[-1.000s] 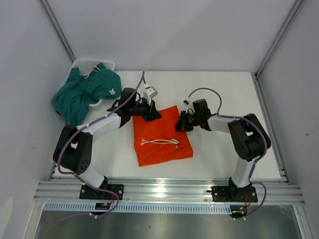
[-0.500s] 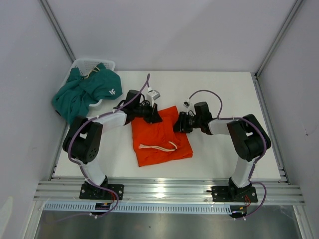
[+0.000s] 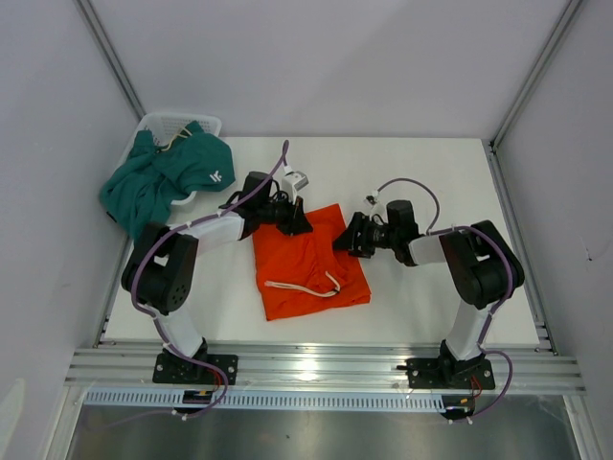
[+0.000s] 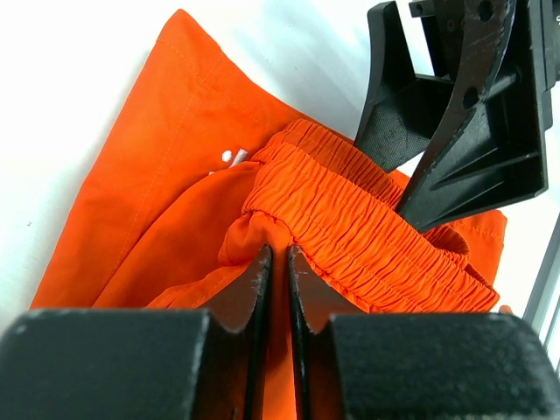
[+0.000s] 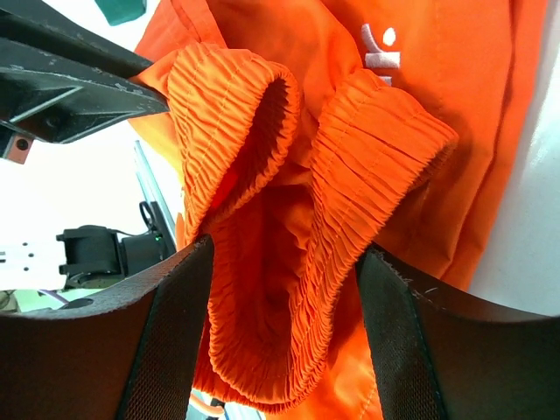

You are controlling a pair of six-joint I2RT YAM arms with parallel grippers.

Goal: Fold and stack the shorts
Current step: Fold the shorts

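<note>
The orange-red shorts (image 3: 311,264) lie folded mid-table, white drawstring (image 3: 306,287) on top. My left gripper (image 3: 299,222) is over the middle of their far part, shut on a pinch of orange fabric below the elastic waistband (image 4: 350,219); the cloth runs between the tips (image 4: 278,254). My right gripper (image 3: 347,240) is at the far right corner, open, its fingers (image 5: 175,289) standing wide on either side of the bunched waistband (image 5: 262,175) without squeezing it. The teal shorts (image 3: 163,177) hang over the basket at the far left.
A white mesh basket (image 3: 177,122) stands in the far left corner under the teal shorts. Grey walls close in the table on the left, back and right. The two grippers are close together, facing each other over the orange shorts (image 4: 175,149).
My right gripper has opened and let go of the orange waistband. The left gripper stays shut on the fabric. The drawstring has shifted a little on the shorts.
</note>
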